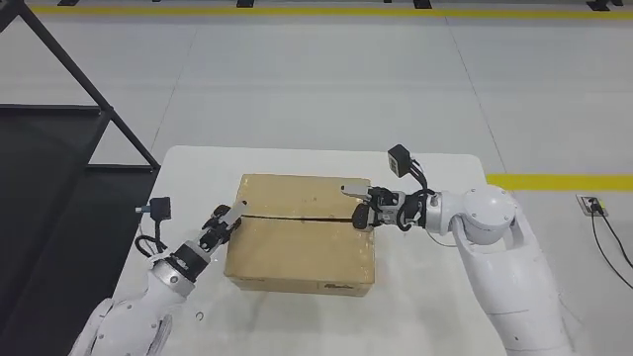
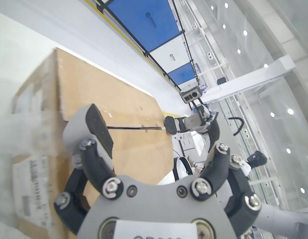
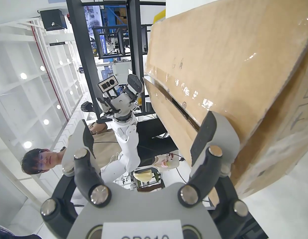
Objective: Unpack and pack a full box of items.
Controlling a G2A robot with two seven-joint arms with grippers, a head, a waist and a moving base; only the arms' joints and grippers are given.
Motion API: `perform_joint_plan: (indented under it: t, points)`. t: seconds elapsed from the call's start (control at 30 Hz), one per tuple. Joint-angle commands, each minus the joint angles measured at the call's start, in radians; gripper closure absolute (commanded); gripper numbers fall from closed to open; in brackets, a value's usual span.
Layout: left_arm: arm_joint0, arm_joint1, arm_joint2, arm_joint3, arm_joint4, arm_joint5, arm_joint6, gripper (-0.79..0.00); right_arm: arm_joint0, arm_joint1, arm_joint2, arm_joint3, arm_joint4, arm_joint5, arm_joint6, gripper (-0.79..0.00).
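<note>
A closed cardboard box (image 1: pixel 297 242) sat on a white table (image 1: pixel 425 297) between the two grippers. The left gripper (image 1: pixel 225 221) was at one end of its flap seam (image 1: pixel 297 219), the right gripper (image 1: pixel 358 206) at the other, both spread wide and holding nothing. A black frame (image 1: pixel 79 76) stood beyond the left gripper. Shut flaps (image 1: pixel 297 196) hid the contents; a side label (image 2: pixel 32 175) was blurred.

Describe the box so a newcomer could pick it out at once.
Start at the white table. In its middle sits the cardboard box, flaps shut with a seam across its top. It is the brown thing between the left gripper and right gripper.
</note>
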Motion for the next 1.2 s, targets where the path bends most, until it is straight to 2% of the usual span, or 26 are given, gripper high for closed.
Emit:
perform_joint_plan:
  t: [0.0,0.13,0.2,0.57,0.63,0.8,0.93,1.1,1.17]
  points:
    - [0.027,0.002,-0.036,0.011,0.005,0.003,0.013,-0.785,-0.001,0.002,-0.004,0.004,0.004,-0.003,-0.003,-0.785]
    - [0.08,0.004,-0.089,0.042,0.011,0.021,0.04,-0.785,-0.005,0.007,-0.014,0.016,0.009,-0.011,-0.013,-0.785]
    - [0.108,0.008,-0.101,0.047,0.023,0.041,-0.022,-0.785,-0.008,0.01,-0.016,0.015,0.014,-0.022,-0.015,-0.785]
    - [0.112,0.009,-0.105,0.05,0.036,0.053,-0.023,-0.785,-0.01,0.012,-0.019,0.005,0.003,-0.04,-0.016,-0.785]
    - [0.117,0.006,-0.086,0.054,0.046,0.048,-0.017,-0.785,-0.02,0.012,-0.021,-0.002,0.005,-0.044,-0.035,-0.785]
    - [0.112,-0.003,-0.088,0.095,-0.099,0.045,-0.011,-0.785,-0.025,0.016,-0.038,-0.024,0.006,-0.048,-0.048,-0.785]
    - [0.099,-0.013,-0.089,0.142,-0.294,0.05,-0.035,-0.785,-0.022,0.022,-0.05,-0.032,-0.006,-0.049,-0.043,-0.785]
    - [0.093,-0.018,-0.086,0.167,-0.449,0.069,-0.119,-0.785,-0.02,0.028,-0.059,-0.035,-0.005,-0.045,-0.048,-0.785]
    - [0.089,-0.017,-0.094,0.173,-0.454,0.072,-0.133,-0.785,-0.018,0.03,-0.063,-0.038,-0.003,-0.043,-0.048,-0.785]
